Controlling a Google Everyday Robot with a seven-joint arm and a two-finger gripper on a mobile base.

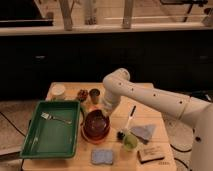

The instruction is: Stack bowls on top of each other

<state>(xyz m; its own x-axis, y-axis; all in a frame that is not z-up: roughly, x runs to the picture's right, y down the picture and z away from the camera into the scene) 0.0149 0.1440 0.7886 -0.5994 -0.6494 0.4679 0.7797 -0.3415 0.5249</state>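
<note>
A glossy dark reddish-brown bowl (95,123) sits in the middle of the wooden table (150,97). It rests inside a wider, shallow orange bowl (88,137), of which only the rim shows around it. My gripper (103,114) hangs from the white arm that reaches in from the right. It is at the far right rim of the reddish-brown bowl, touching or just above it.
A green tray (35,142) holding a fork (55,118) lies left of the bowls. A white cup (58,91) and a dark metal cup (94,95) stand behind. A yellow-green cup (130,142), black brush (131,116), grey cloth (144,131), blue sponge (102,156) and tan block (151,153) lie right and in front.
</note>
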